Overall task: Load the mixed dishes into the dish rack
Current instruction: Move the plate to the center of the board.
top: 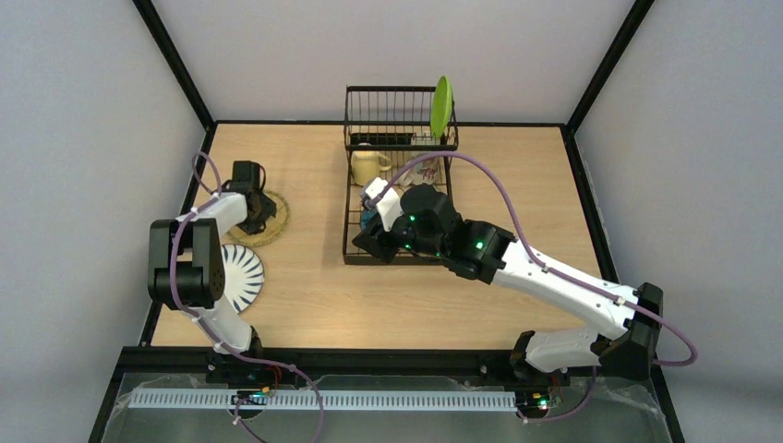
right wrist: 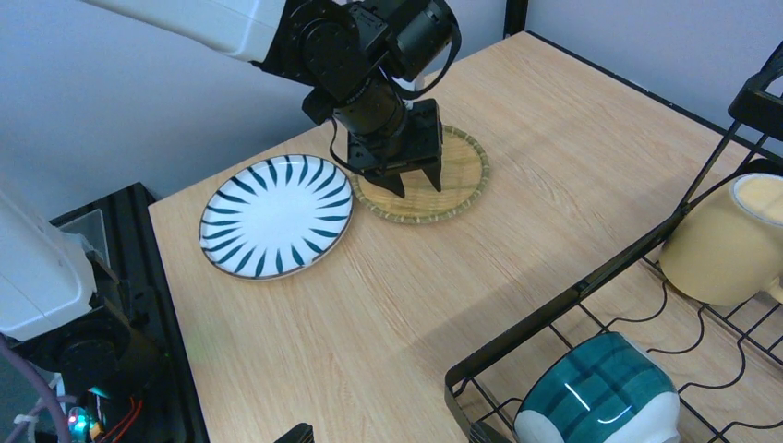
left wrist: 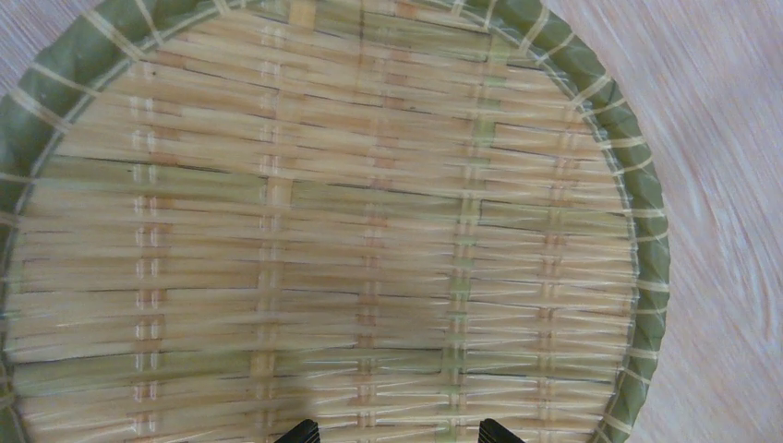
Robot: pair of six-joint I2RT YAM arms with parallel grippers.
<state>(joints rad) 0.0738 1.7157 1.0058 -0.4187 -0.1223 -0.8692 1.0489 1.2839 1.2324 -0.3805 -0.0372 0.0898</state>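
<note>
Left end effector (right wrist: 420,189) spread apart over woven plate (right wrist: 459,175); I see it, striped plate (right wrist: 277,214) outside dish rack (top: 349,226), mug (top: 367,166) inside.

The black wire dish rack (top: 392,115) stands at the upper centre of the top view. A lime green plate (top: 441,107) stands on edge in its tall back section, at the right. A pale yellow mug (top: 367,166) lies inside the low part, and a blue bowl (right wrist: 596,397) sits there bottom up. At the left, the tan woven plate (top: 275,221) and the black-striped white plate (top: 246,277) lie flat on the table, just beside each other.
</note>
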